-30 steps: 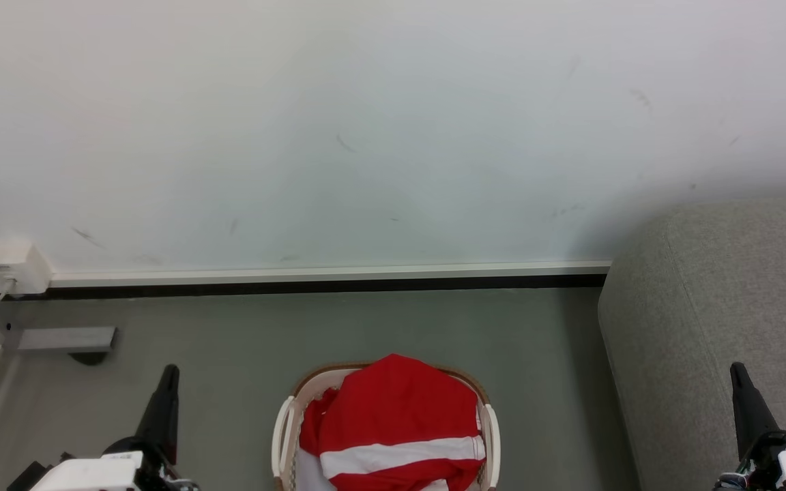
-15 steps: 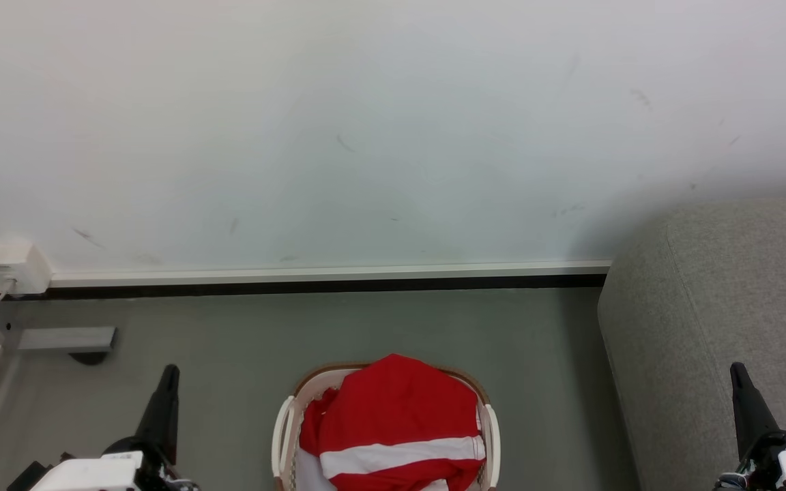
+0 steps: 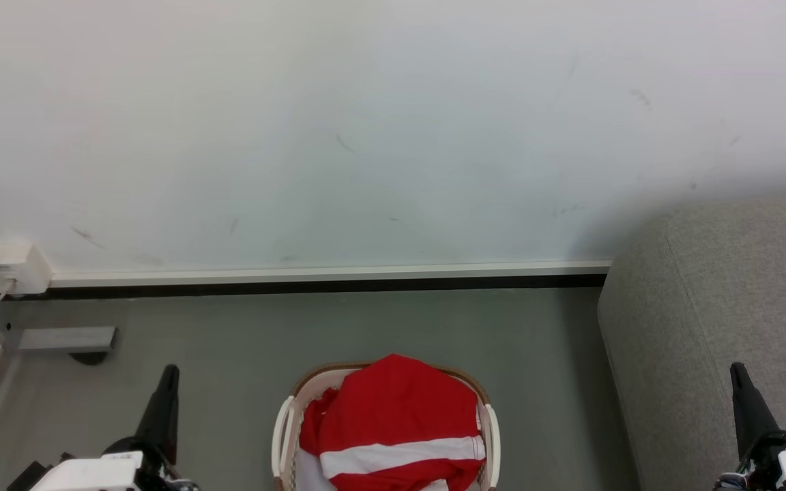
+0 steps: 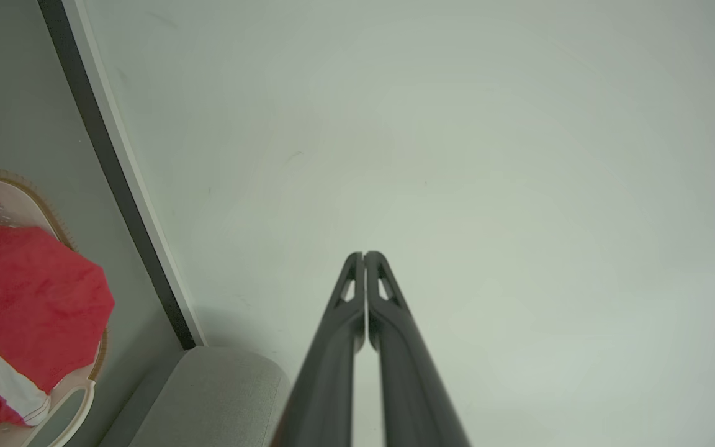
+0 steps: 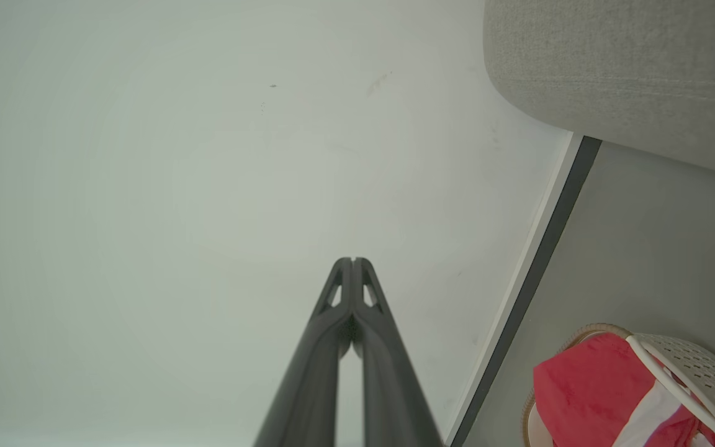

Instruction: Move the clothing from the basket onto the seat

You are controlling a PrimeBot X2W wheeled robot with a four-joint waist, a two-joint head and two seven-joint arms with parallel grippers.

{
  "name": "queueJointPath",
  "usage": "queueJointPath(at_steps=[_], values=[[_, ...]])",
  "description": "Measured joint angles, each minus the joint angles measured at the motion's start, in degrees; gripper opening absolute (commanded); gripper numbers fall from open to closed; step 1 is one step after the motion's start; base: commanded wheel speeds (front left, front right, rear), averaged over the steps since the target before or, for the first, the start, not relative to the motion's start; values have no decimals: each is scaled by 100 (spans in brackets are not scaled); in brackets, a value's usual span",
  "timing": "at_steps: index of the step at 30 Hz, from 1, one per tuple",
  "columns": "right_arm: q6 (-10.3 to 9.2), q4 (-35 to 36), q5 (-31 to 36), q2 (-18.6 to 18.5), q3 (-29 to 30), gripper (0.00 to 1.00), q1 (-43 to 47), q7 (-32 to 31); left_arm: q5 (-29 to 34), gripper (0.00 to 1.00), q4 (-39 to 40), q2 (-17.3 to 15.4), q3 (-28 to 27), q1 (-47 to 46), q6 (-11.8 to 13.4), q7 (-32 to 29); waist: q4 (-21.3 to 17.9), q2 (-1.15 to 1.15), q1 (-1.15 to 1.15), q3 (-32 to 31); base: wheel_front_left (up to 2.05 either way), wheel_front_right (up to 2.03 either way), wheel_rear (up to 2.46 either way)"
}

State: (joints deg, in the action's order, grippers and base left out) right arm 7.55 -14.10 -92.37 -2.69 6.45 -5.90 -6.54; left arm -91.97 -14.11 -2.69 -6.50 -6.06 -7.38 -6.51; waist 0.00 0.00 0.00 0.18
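Note:
Red clothing [image 3: 396, 416] with a wide white stripe lies heaped in the cream basket [image 3: 284, 423] with a brown rim, low in the middle of the head view. The grey seat [image 3: 714, 307] stands to the right of the basket. My left gripper [image 3: 169, 372] is shut and empty, to the left of the basket above the floor. My right gripper [image 3: 736, 369] is shut and empty, in front of the seat. In the left wrist view the shut gripper [image 4: 364, 254] points at the wall, with the clothing [image 4: 22, 298] at the left. In the right wrist view the gripper [image 5: 352, 261] faces the wall, with the clothing [image 5: 587, 391] and basket [image 5: 699, 366] at the lower right.
A pale wall [image 3: 366, 136] with a white-and-black baseboard [image 3: 325, 279] runs behind the basket. A white box [image 3: 11, 266] and a grey metal foot [image 3: 65, 337] sit at the far left. Grey floor [image 3: 366, 327] lies between the basket and the wall.

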Motion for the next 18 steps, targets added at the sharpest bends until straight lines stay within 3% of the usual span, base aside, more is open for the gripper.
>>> queueJointPath(at_steps=[18], values=[[0,0,0,0,0,0,0,0,0,0,0,0,0,0,0,0,0,0,0,0,0,0,0]])
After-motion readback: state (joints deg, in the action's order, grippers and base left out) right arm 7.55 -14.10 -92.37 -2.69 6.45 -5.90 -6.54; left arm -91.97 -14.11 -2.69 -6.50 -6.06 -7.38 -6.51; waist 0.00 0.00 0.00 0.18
